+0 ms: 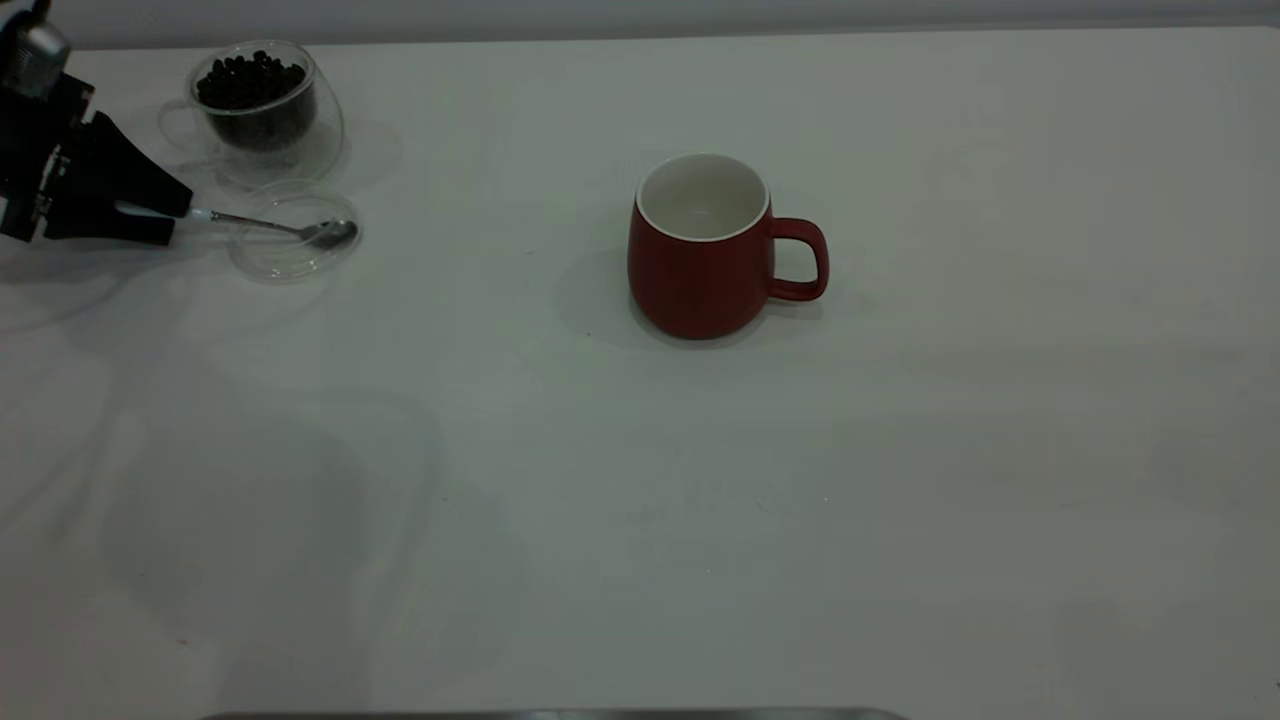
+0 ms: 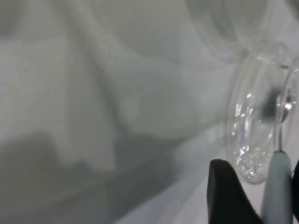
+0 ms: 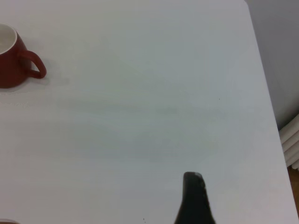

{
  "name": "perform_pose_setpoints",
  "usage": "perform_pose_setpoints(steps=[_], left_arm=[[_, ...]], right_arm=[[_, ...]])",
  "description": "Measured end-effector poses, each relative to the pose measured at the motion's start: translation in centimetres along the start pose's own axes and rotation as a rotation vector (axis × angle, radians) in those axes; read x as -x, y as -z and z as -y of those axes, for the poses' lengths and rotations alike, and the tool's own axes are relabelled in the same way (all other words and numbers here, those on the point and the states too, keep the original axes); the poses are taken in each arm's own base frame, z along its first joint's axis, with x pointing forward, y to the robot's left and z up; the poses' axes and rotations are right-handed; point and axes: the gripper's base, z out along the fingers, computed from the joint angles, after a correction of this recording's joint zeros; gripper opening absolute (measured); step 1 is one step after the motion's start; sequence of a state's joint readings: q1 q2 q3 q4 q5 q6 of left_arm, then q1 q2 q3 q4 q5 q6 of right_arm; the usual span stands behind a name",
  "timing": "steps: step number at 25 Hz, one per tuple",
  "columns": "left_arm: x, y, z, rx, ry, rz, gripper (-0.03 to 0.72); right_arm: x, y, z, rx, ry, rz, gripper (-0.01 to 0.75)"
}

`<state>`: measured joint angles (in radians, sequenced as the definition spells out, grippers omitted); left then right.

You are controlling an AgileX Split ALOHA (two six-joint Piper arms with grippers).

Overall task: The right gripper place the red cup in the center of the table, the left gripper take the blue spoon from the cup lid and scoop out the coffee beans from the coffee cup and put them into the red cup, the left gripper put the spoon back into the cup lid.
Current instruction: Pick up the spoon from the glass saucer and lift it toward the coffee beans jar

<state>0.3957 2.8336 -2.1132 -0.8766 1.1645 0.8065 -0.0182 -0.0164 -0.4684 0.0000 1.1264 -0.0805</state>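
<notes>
Red cup (image 1: 700, 255) upright mid-table (image 1: 640, 500), its white inside bare

Coffee beans (image 1: 250, 82) heap in the coffee cup (image 1: 262, 110) at far left; beside it, the left gripper (image 1: 165, 222) is open around the blue spoon (image 1: 285, 228), bowl over the cup lid (image 1: 290, 235); right gripper's (image 3: 194, 198) fingers: open and empty

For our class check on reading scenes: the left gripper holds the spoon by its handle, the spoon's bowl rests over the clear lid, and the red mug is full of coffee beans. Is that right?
Not quite. The red mug is empty; the exterior view shows its bare white inside. The coffee beans are in the glass cup. The left gripper does not yet hold the spoon on the clear lid.
</notes>
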Motion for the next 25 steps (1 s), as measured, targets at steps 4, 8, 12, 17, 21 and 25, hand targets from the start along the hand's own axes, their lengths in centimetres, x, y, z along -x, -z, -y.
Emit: perform_pose_setpoints(steps=[4, 8, 12, 17, 21, 25], left_arm=[[0.05, -0.01, 0.04, -0.006, 0.003, 0.006, 0.385], [0.21, -0.01, 0.20, -0.023, 0.010, 0.024, 0.385], [0.29, 0.00, 0.27, -0.031, 0.013, 0.032, 0.385], [0.29, 0.00, 0.27, -0.031, 0.013, 0.032, 0.384], [0.34, 0.07, 0.34, -0.031, 0.020, 0.034, 0.357], [0.65, 0.61, 0.84, -0.026, 0.026, 0.043, 0.303]], right_arm=[[0.00, 0.00, 0.00, 0.000, 0.001, 0.000, 0.590], [0.00, 0.00, 0.00, 0.000, 0.001, 0.000, 0.590], [0.00, 0.00, 0.00, 0.000, 0.001, 0.000, 0.590], [0.00, 0.00, 0.00, 0.000, 0.001, 0.000, 0.590], [0.00, 0.00, 0.00, 0.000, 0.001, 0.000, 0.590], [0.00, 0.00, 0.00, 0.000, 0.001, 0.000, 0.590]])
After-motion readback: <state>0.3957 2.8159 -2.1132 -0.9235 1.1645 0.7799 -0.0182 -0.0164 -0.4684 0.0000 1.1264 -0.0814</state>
